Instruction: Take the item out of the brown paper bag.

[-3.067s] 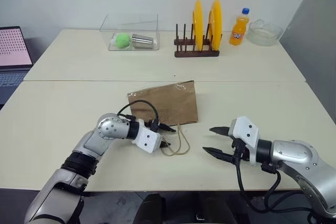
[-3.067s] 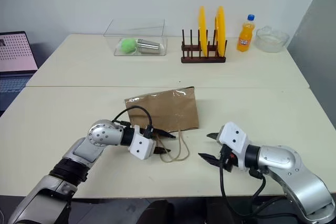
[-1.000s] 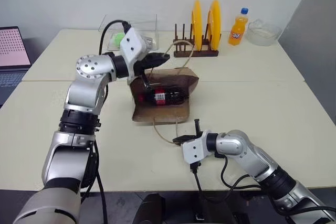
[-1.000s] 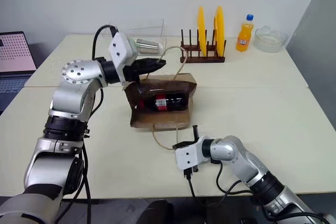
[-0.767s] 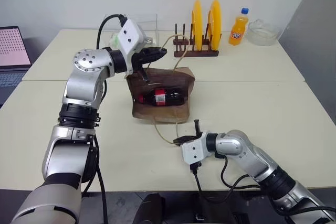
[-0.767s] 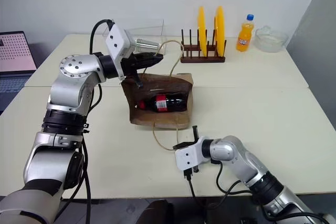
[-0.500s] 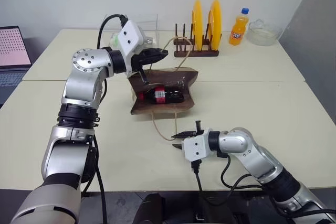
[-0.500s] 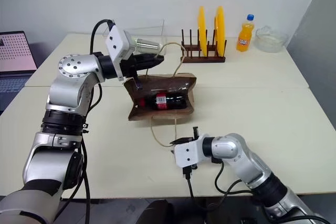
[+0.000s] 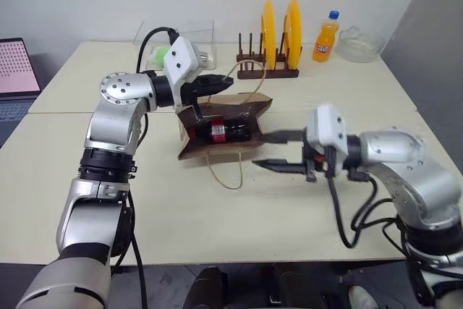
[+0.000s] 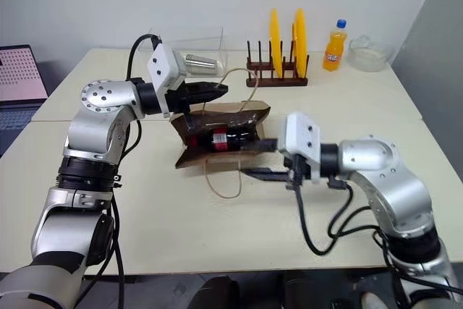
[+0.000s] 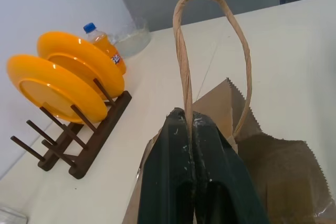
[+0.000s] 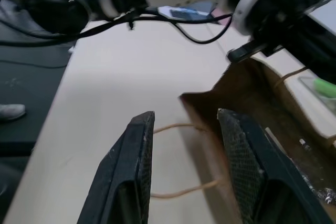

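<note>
Your left gripper [image 9: 228, 82] is clamped on a cord handle [image 11: 185, 51], holding the brown paper bag [image 9: 230, 129] open — bottle [image 9: 226, 131] inside. Your right gripper [image 9: 265, 149] stands parted, empty, at the mouth.

Table: I see two pale cream tabletops [image 9: 217, 229] pushed together, a seam running across between them.
Rack: a dark wooden dish rack [image 9: 266, 69] stands on the far tabletop, holding two yellow round plates [image 9: 279, 25] upright on edge.
Soda: a tall orange soda bottle with a blue cap [image 9: 325, 37] stands upright just right of the rack.
Bowl: a clear glass bowl [image 9: 359, 43] sits beside the soda bottle, at the far right corner.
Box: a clear plastic box [image 10: 189, 50] on the far tabletop; I make out a green ball [image 9: 159, 56] and a metal cup lying on its side [image 10: 202, 63] inside.
Laptop: an open laptop with a pink screen [image 9: 16, 70] at my far left edge.
</note>
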### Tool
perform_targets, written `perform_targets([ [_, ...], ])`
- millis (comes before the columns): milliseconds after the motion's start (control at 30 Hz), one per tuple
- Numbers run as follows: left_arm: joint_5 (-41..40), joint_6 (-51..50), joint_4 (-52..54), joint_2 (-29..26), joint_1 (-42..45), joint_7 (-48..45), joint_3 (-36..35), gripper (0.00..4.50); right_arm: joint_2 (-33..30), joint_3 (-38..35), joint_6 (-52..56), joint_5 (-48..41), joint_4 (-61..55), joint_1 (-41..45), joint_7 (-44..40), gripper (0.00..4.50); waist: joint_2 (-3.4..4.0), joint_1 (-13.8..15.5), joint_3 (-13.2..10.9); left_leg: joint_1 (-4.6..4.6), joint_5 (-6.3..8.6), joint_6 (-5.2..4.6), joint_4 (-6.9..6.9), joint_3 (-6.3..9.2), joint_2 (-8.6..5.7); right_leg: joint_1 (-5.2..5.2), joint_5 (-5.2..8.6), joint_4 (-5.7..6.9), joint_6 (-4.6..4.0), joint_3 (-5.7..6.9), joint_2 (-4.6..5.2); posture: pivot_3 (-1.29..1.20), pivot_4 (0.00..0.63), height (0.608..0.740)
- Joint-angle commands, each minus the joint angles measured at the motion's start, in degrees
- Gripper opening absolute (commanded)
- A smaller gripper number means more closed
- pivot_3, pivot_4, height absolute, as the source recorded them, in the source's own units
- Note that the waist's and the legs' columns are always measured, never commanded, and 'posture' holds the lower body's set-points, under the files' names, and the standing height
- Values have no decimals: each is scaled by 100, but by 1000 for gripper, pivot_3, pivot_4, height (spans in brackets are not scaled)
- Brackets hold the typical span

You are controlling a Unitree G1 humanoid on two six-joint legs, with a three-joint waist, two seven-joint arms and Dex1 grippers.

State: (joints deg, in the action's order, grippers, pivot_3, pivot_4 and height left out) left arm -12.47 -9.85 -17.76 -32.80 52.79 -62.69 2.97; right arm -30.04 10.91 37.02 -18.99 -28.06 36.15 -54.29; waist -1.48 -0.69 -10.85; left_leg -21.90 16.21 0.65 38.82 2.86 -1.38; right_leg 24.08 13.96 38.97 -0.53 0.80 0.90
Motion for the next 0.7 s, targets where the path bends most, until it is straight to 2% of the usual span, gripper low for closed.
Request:
perform_targets([
  [33, -131, 9, 140, -30, 152, -9, -146, 0, 414, 1042, -459, 1207, 883, 668, 732, 1979, 0, -18, 0, -1, 0, 0, 1, -3, -1, 2, -2, 1, -3, -2, 1, 0, 150, 740],
  [200, -259, -79, 180, -17, 182, -36, -210, 0, 1025, 1853, -1096, 2374, 2463, 1469, 1347, 1979, 0, -52, 0, -7, -3, 5, 1, -3, -2, 9, -4, 2, -6, -3, 1, 0, 150, 740],
  [300, -311, -144, 218, -38, 172, -26, -244, 0, 1112, 2145, -1517, 2815, 3151, 1832, 1271, 1979, 0, -51, 0, -15, -5, 8, 2, -5, -7, 12, -4, -2, -6, -2, 8, 0, 150, 740],
  [400, -320, -156, 215, -53, 170, -3, -270, 0, 1209, 2372, -1897, 3144, 3787, 2033, 1226, 2585, 0, -60, 0, -15, -3, 6, 2, -7, -10, 12, -4, -4, -6, -2, 11, 0, 150, 740],
  [567, -313, -147, 220, -53, 164, 10, -276, 0, 1355, 2576, -2576, 3838, 4593, 2258, 1525, 4324, 0, -84, 0, -14, -1, 2, 1, -4, -9, 14, -4, 2, -6, 0, 10, 0, 150, 740],
  [600, -317, -148, 233, -55, 162, 10, -279, 0, 1391, 2636, -2701, 3970, 4752, 2318, 1542, 4461, 0, -88, 0, -13, -1, 2, 1, -5, -9, 14, -4, 2, -6, -1, 10, 0, 150, 740],
  [700, -324, -143, 243, -56, 183, 10, -288, 0, 1564, 2724, -2911, 4268, 5292, 2512, 1600, 4461, 0, -99, 0, -13, -1, 2, 0, -5, -9, 15, -4, 3, -6, 0, 10, 0, 150, 740],
])
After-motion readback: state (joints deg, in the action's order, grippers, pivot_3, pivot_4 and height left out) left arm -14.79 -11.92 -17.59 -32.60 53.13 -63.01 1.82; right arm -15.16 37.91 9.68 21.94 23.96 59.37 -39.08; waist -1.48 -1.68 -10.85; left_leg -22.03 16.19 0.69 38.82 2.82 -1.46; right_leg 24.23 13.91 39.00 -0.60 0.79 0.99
